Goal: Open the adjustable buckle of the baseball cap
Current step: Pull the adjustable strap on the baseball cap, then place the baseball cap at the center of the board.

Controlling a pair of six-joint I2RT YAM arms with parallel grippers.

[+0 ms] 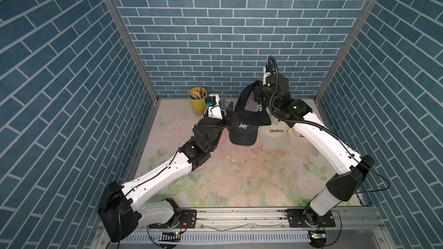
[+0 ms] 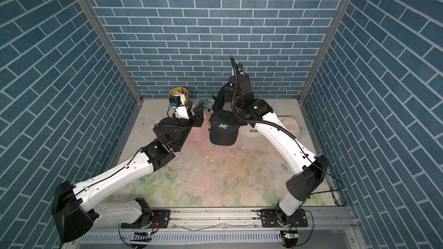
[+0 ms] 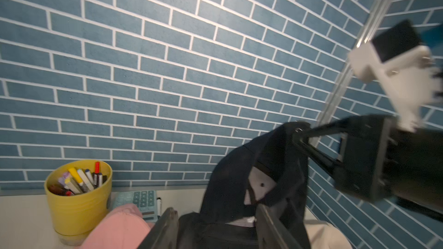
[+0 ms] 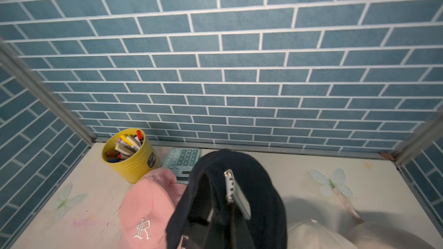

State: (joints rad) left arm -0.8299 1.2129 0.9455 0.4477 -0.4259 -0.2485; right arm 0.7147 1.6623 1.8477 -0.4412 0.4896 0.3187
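Black cap (image 1: pixel 242 132) hangs, silver buckle (image 4: pixel 236 195) showing | right gripper (image 3: pixel 299 133) pinches it | left gripper (image 3: pixel 215 209) parted

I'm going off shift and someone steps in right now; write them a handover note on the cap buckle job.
Right gripper: shut on the back strap of the black fabric baseball cap, holding it up.
Left gripper: open, holding nothing, close by the cap.
Silver metal buckle: on the strap, in the right wrist view; its flap looks lifted.
Done: cap raised, buckle exposed.
Left: confirm the flap is fully open; if not, pry it with the left gripper.
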